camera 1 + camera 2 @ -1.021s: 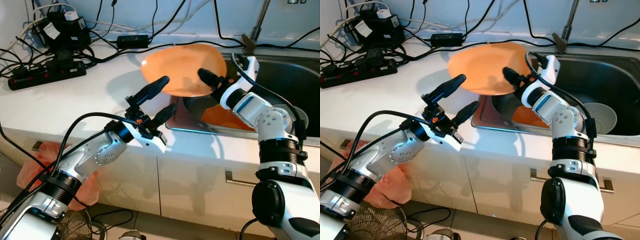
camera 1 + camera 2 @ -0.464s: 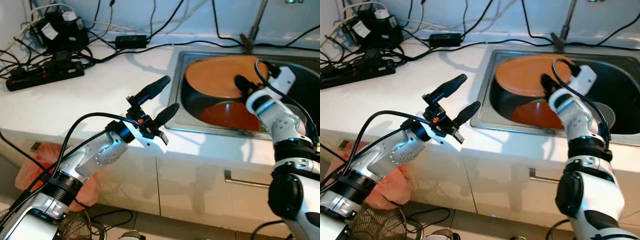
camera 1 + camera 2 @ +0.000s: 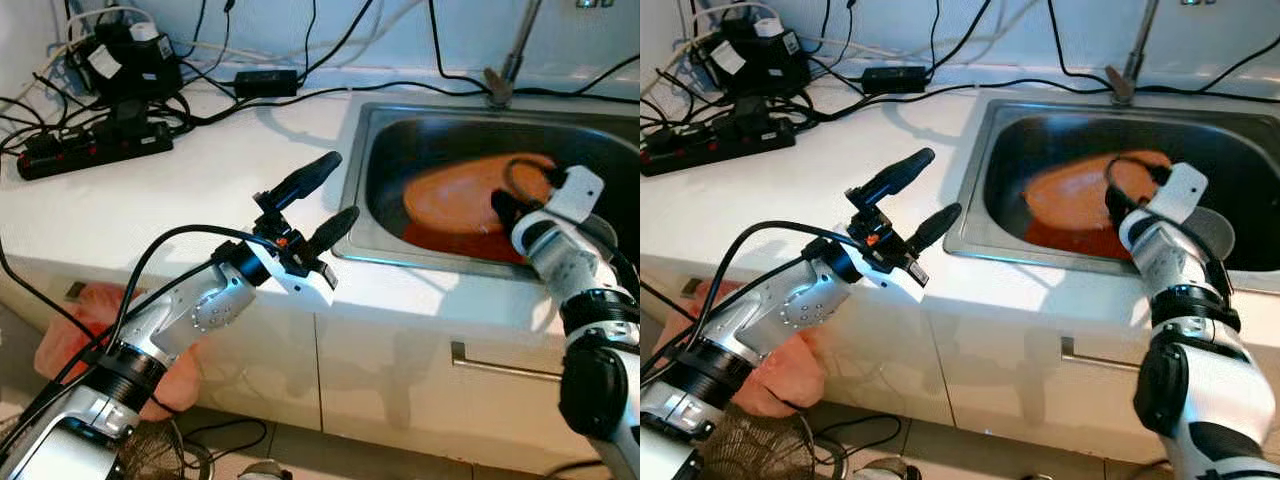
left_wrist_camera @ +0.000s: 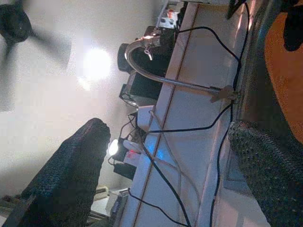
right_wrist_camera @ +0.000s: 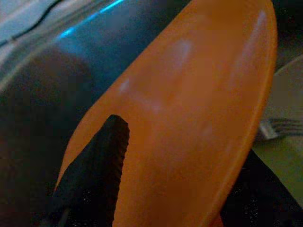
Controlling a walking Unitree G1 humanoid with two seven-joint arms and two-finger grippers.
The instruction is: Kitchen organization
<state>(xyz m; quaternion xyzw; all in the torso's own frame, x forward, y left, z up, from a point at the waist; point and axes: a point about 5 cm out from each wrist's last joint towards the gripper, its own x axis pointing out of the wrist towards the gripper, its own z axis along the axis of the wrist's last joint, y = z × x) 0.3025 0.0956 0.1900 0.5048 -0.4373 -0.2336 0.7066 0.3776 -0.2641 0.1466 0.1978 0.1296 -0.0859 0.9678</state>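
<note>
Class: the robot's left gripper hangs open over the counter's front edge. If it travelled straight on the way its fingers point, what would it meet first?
Probably the wall behind the counter: the left gripper aims slightly upward, over the basin's near-left rim, with the faucet beyond. Depth is uncertain.

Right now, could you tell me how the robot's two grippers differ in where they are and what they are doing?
The left gripper hovers open and empty above the white counter; the right gripper reaches down into the sink, shut on the orange plate. Both have two long black fingers.
</note>
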